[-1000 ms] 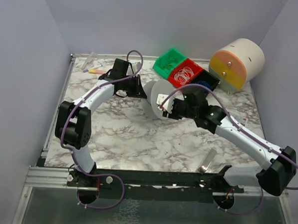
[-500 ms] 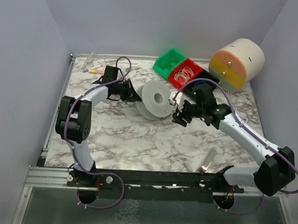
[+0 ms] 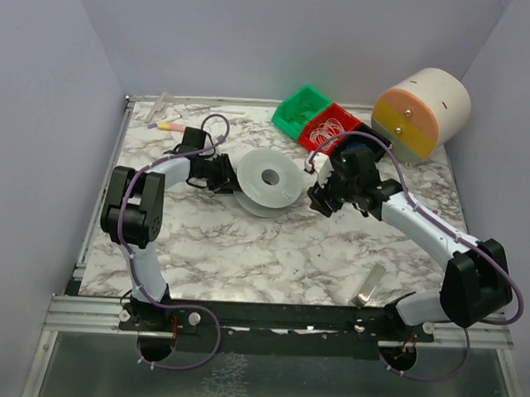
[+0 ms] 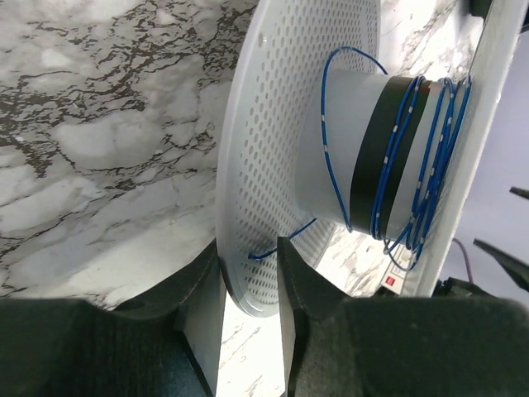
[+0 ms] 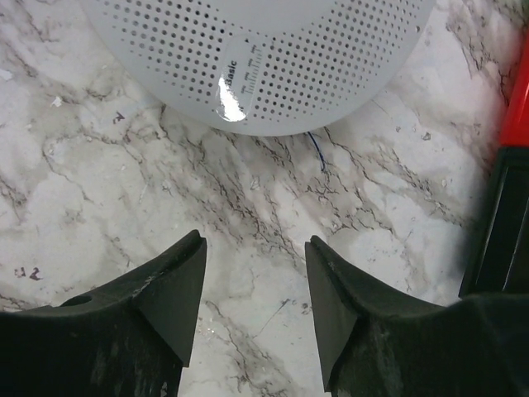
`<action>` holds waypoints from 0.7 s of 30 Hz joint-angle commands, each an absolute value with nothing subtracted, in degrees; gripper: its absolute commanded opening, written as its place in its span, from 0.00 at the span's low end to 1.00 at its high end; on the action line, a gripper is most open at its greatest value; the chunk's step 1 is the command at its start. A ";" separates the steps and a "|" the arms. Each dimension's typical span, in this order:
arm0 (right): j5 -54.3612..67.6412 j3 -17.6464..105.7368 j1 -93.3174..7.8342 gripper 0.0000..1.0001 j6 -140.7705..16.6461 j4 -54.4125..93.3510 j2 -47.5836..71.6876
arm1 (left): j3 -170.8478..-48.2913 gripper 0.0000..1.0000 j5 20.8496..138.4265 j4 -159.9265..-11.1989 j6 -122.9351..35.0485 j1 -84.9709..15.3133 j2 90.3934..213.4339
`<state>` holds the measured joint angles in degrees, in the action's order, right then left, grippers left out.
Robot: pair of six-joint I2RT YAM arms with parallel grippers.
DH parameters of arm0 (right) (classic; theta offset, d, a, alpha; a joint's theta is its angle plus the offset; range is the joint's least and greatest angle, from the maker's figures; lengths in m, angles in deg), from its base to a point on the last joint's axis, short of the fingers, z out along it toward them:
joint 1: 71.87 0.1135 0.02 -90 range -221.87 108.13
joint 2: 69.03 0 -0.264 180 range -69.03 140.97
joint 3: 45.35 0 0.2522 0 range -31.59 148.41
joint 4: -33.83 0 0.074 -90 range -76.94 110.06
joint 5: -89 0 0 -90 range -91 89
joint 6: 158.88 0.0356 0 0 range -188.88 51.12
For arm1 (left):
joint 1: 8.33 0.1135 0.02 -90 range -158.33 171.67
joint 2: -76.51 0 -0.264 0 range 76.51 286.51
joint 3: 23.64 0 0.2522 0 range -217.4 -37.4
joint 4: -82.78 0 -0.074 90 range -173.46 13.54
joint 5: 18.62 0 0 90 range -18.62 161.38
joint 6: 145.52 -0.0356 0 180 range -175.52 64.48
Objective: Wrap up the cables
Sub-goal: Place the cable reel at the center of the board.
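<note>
Straddling the spool (image 4: 281,124) rim, left hand (image 4: 248,263) sits slightly parted.

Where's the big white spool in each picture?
Top external: spool in the middle.
Left wrist: spool fills the middle and right.
Right wrist: spool, only its holed disc, along the top edge.
Shared landmark: the marble tabletop under it.

Robot lab cell — plain walls (image 3: 39,107), alu base rail (image 3: 81,313)
</note>
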<state>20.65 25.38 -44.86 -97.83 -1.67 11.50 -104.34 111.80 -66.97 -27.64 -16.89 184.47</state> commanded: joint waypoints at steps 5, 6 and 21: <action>10.33 25.46 -45.23 0.53 -94.51 3.35 18.24 | -102.50 0.37 109.72 -64.98 -32.75 -16.33 185.10; 9.36 26.21 -45.36 0.50 -93.90 3.56 19.33 | -102.25 0.38 109.44 -64.76 -33.10 -16.33 185.07; 14.95 35.51 -48.17 0.36 -86.34 1.91 30.65 | -101.86 0.46 106.99 -60.66 -37.24 -14.85 183.72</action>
<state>13.30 32.99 -47.62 -88.97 1.98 28.64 -101.87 108.81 -62.95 -34.77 -15.84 184.47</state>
